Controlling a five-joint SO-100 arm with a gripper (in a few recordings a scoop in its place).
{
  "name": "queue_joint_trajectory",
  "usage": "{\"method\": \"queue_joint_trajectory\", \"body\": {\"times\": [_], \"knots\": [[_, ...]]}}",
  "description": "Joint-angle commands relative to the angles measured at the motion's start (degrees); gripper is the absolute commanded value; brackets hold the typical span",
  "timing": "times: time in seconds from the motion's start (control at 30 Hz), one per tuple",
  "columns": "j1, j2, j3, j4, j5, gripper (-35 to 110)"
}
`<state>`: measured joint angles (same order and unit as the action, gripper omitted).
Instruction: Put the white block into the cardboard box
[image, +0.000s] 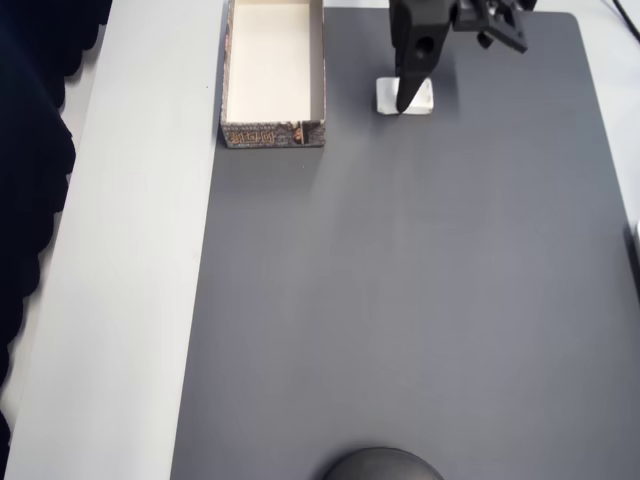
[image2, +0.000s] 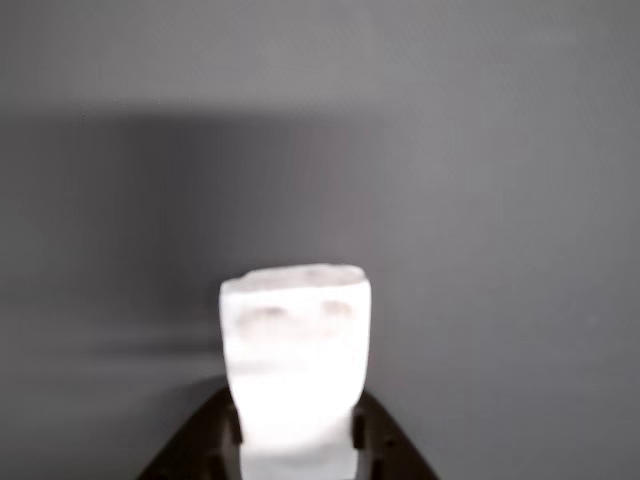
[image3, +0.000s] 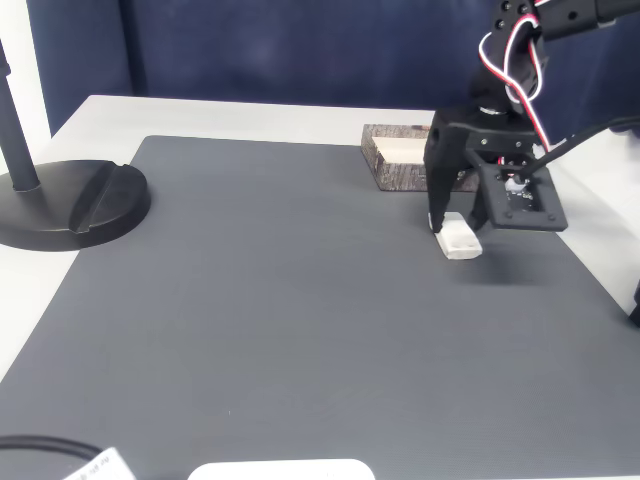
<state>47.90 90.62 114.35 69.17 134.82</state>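
Observation:
The white block (image: 424, 96) lies flat on the grey mat near the far edge, just right of the cardboard box (image: 272, 133). My black gripper (image: 408, 100) comes down onto it from above. In the wrist view the block (image2: 295, 340) fills the gap between the two dark fingers (image2: 205, 450), which touch its sides. The fixed view shows the gripper (image3: 458, 225) straddling the block (image3: 462, 241), which rests on the mat. The box (image3: 400, 172) stands open and empty, a short way behind and to the left there.
The grey mat (image: 400, 300) covers most of the table, with a white strip (image: 140, 250) on its left. A black stand base (image3: 75, 205) sits at the left in the fixed view. A dark rounded object (image: 380, 466) sits at the mat's near edge.

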Motion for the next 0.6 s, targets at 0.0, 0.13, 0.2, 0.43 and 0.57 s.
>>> {"method": "queue_joint_trajectory", "body": {"times": [0.0,0.13,0.2,0.43,0.57], "knots": [[1.8,5.4,-6.5,5.6,-1.5,-2],[3.6,6.8,-13.4,11.5,-2.6,-2],[4.5,6.8,-16.6,13.4,-2.9,-2],[8.0,5.5,-25.2,15.6,-2.6,-2],[10.5,3.6,-28.0,15.6,-6.0,-2]]}}
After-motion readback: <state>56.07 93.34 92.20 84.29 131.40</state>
